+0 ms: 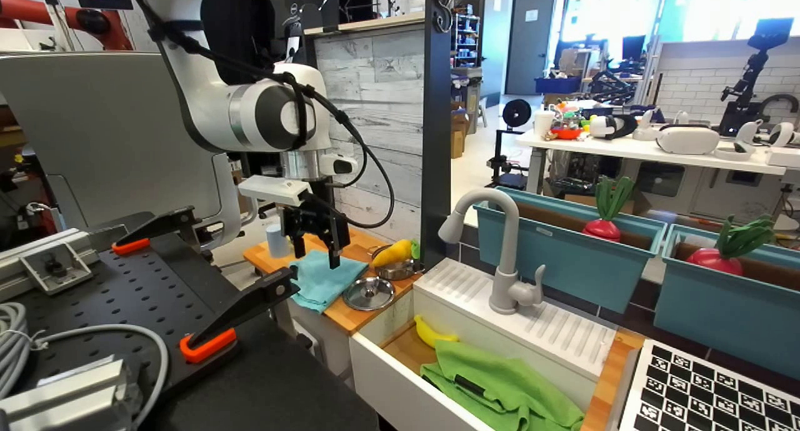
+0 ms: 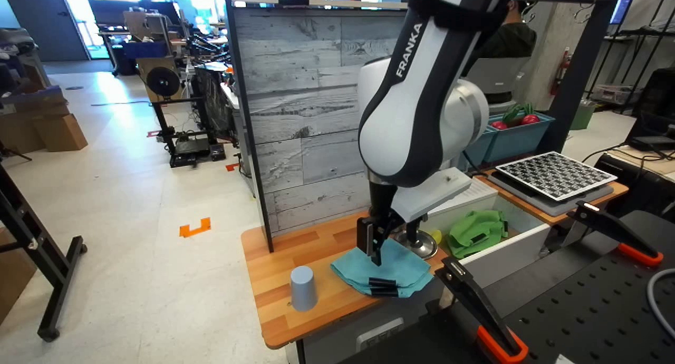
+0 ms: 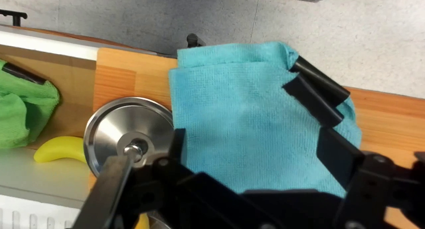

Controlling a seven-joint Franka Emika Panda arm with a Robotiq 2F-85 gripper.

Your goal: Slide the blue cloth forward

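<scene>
The blue cloth (image 3: 239,122) is teal with black strips (image 3: 313,101) — gripper (image 1: 317,257) black, banana (image 3: 61,149) yellow, board (image 2: 556,175) chequered black and white.

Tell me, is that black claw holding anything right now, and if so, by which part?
Nothing is held. The gripper is open, its fingers wide apart, and the blue cloth shows between them in the wrist view, unpinched.
</scene>
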